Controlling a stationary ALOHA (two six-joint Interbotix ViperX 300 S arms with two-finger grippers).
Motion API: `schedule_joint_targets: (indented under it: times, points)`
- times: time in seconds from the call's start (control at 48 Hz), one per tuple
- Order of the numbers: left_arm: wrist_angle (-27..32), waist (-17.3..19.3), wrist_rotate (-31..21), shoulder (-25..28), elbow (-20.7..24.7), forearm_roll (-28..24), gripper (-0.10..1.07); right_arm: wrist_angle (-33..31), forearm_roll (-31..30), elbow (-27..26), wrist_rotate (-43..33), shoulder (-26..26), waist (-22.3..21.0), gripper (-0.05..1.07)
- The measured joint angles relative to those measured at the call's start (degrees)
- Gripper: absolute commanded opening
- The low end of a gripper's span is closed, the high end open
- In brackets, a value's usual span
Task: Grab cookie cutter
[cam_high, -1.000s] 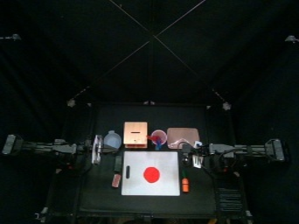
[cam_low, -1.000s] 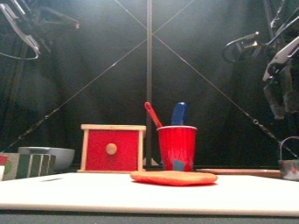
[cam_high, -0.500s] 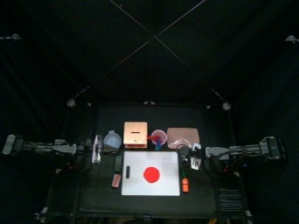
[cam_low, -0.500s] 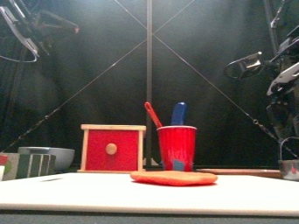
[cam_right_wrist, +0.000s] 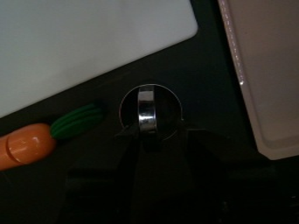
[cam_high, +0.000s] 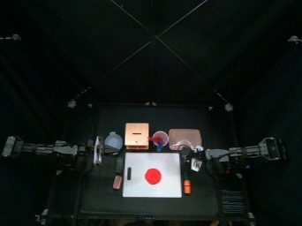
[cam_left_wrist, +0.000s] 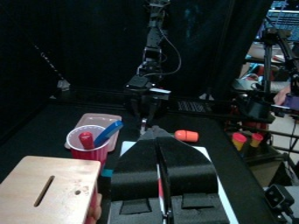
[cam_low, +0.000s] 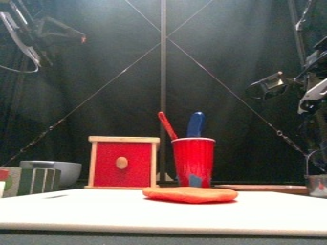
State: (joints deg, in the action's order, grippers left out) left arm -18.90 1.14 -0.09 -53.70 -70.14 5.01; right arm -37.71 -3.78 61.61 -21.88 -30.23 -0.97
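While the left end effector (cam_left_wrist: pixel 163 175) rests pressed together at the table's (cam_high: pixel 85 199) left edge, the right end effector (cam_right_wrist: pixel 149 150), jaws spread, hangs directly over the cookie cutter (cam_right_wrist: pixel 147 109) beside the toy carrot (cam_right_wrist: pixel 47 140).

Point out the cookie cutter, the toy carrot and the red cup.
cookie cutter (cam_right_wrist: pixel 147 109), right wrist view, on its metal ring band.
toy carrot (cam_right_wrist: pixel 30 145), right wrist view, on the orange body.
red cup (cam_low: pixel 193 160), front view, on the cup's front wall.

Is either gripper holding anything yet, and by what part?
Nothing is held. The cookie cutter lies free just ahead of the right gripper; the left gripper is empty.
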Motion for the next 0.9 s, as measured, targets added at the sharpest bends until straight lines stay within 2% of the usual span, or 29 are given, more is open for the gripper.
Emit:
schedule_joint_targets:
  times: [0.271, 0.521, 0.667, 0.896]
  points:
    - [0.0, 0.2, 0.0, 0.0, -0.2, 0.4, 0.08, 1.5, -0.6, 0.1, 0.0, 0.0, 0.6, 0.61]
    - [0.0, 0.4, 0.0, 0.0, -0.4, 1.1, 0.08, 1.0, -0.6, -0.4, -0.2, 0.0, 1.1, 0.61]
    - [0.0, 0.6, 0.0, 0.0, -0.4, 1.3, 0.08, -1.8, -0.2, -3.9, -0.1, -0.1, 2.7, 0.61]
    - [0.0, 1.1, 0.0, 0.0, -0.4, 1.5, 0.08, -7.2, -0.4, -13.4, -0.3, 1.3, 6.8, 0.61]
